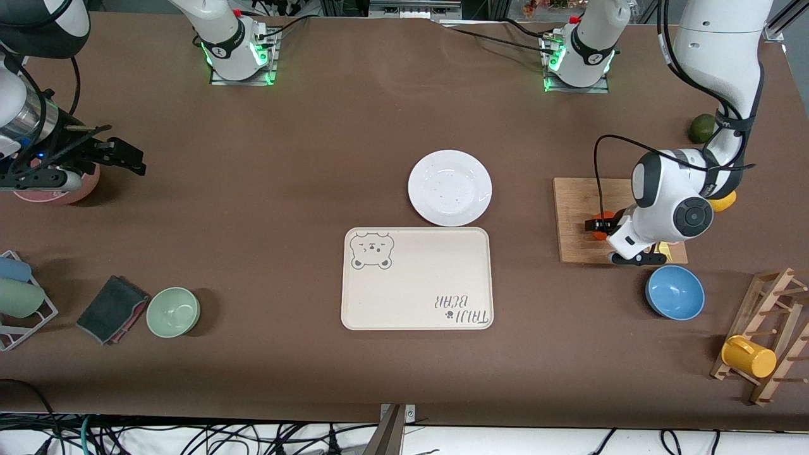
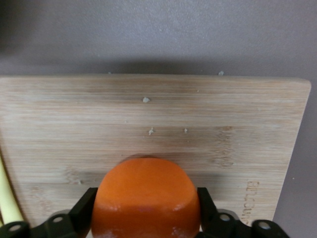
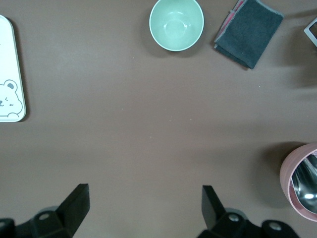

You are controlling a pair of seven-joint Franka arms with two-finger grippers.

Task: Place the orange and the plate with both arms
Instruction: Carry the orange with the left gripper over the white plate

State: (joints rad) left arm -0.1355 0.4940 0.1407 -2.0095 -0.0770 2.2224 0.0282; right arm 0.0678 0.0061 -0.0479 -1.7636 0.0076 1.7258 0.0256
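The orange (image 1: 605, 225) (image 2: 146, 196) rests on a wooden cutting board (image 1: 574, 212) (image 2: 148, 114) toward the left arm's end of the table. My left gripper (image 1: 597, 225) (image 2: 146, 210) is closing around it, one black finger on each side. The white plate (image 1: 450, 188) lies bare mid-table, just farther from the front camera than the beige bear tray (image 1: 417, 284). My right gripper (image 1: 129, 159) (image 3: 146, 203) hangs open over bare tablecloth at the right arm's end, holding nothing.
A blue bowl (image 1: 675, 292) sits just in front of the board, with a lemon (image 1: 723, 201) and a green fruit (image 1: 701, 128) nearby. A mug rack with a yellow mug (image 1: 749, 357) stands at that end. A green bowl (image 1: 173, 311), dark cloth (image 1: 112, 309) and pink bowl (image 1: 60, 188) are at the right arm's end.
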